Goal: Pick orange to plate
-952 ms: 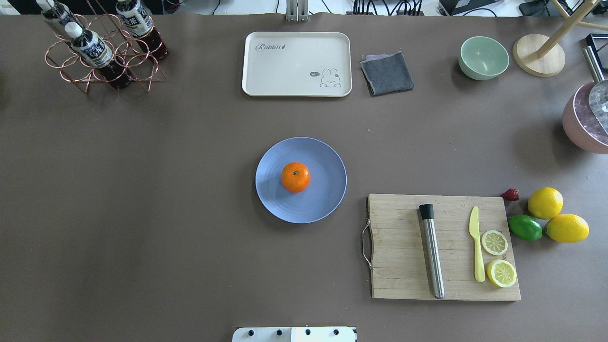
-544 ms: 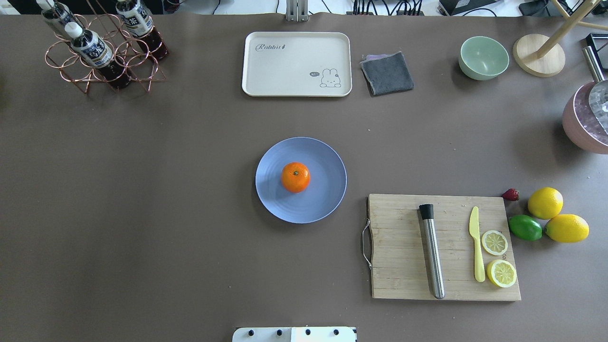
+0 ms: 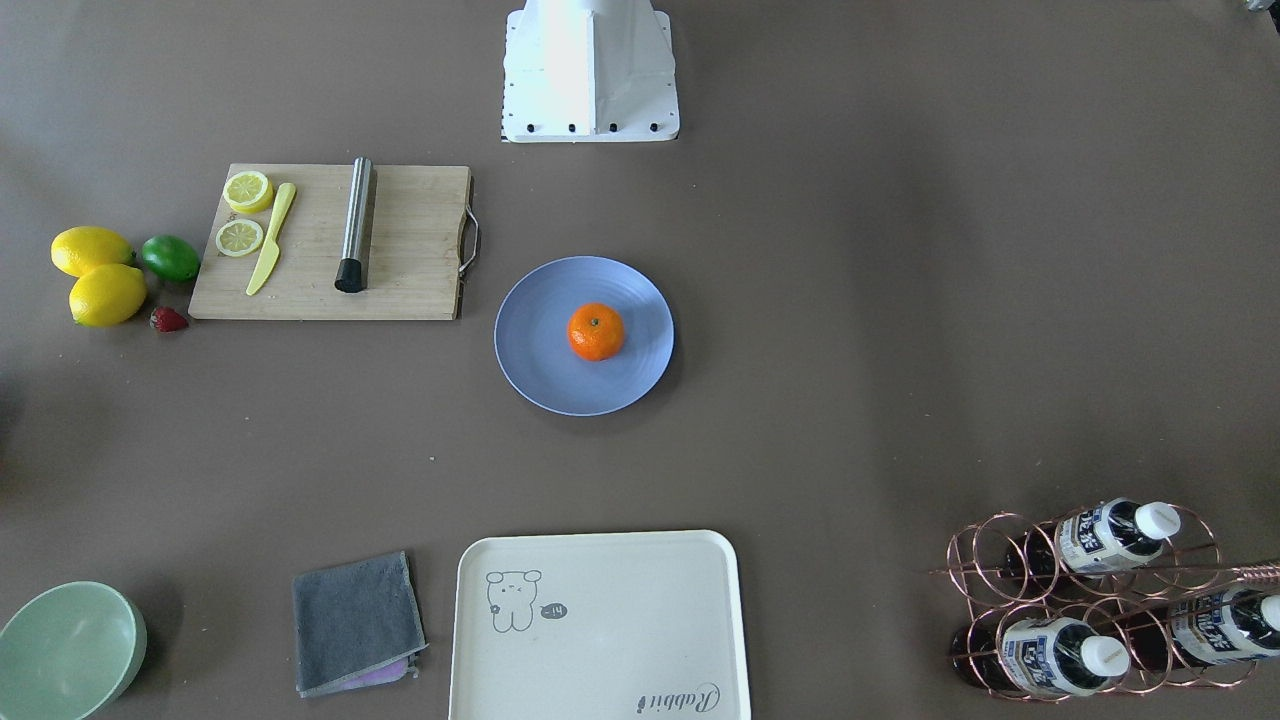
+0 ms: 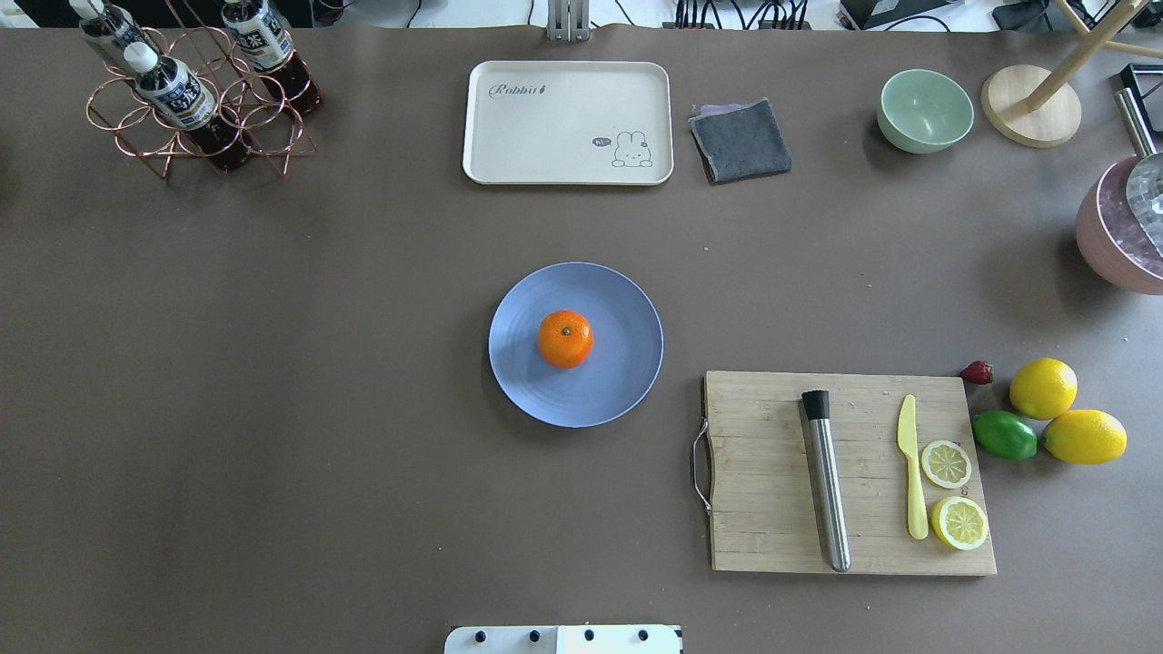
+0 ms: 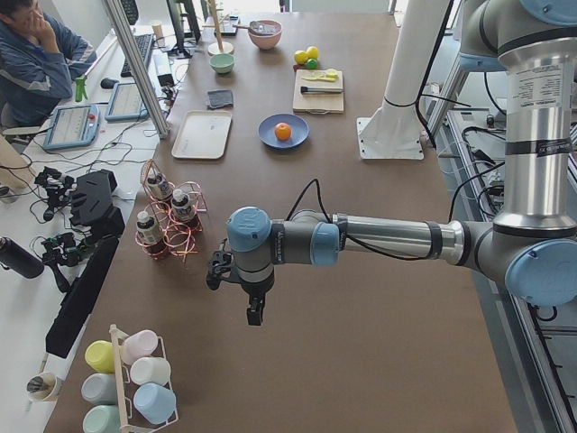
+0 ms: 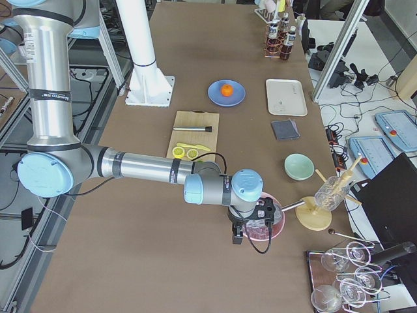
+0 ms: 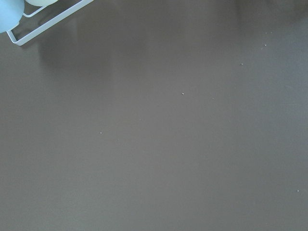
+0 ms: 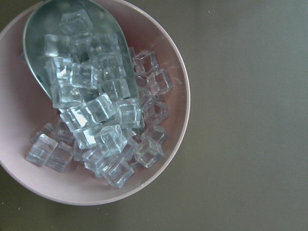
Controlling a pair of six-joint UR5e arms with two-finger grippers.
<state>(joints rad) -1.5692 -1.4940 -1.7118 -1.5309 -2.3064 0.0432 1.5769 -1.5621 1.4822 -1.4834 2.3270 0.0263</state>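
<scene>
The orange (image 4: 565, 339) rests stem-up near the middle of the periwinkle-blue plate (image 4: 627, 368) at the table's centre, and nothing touches it. It also shows as the orange (image 3: 596, 331) on the plate (image 3: 530, 355) in the front-facing view. Neither arm reaches into those two views. My left gripper (image 5: 256, 314) hangs over bare table far from the plate, beyond the bottle rack. My right gripper (image 6: 238, 236) hovers over a pink bowl of ice cubes (image 8: 159, 144) at the other end. From the side views I cannot tell whether either is open or shut.
A cutting board (image 4: 772, 509) with a steel muddler (image 4: 827, 481), yellow knife and lemon slices lies right of the plate. Lemons (image 4: 1043, 388), a lime (image 4: 1004, 435) and a strawberry sit beyond it. A cream tray (image 4: 568, 123), grey cloth, green bowl (image 4: 925, 110) and bottle rack (image 4: 191, 100) line the far edge.
</scene>
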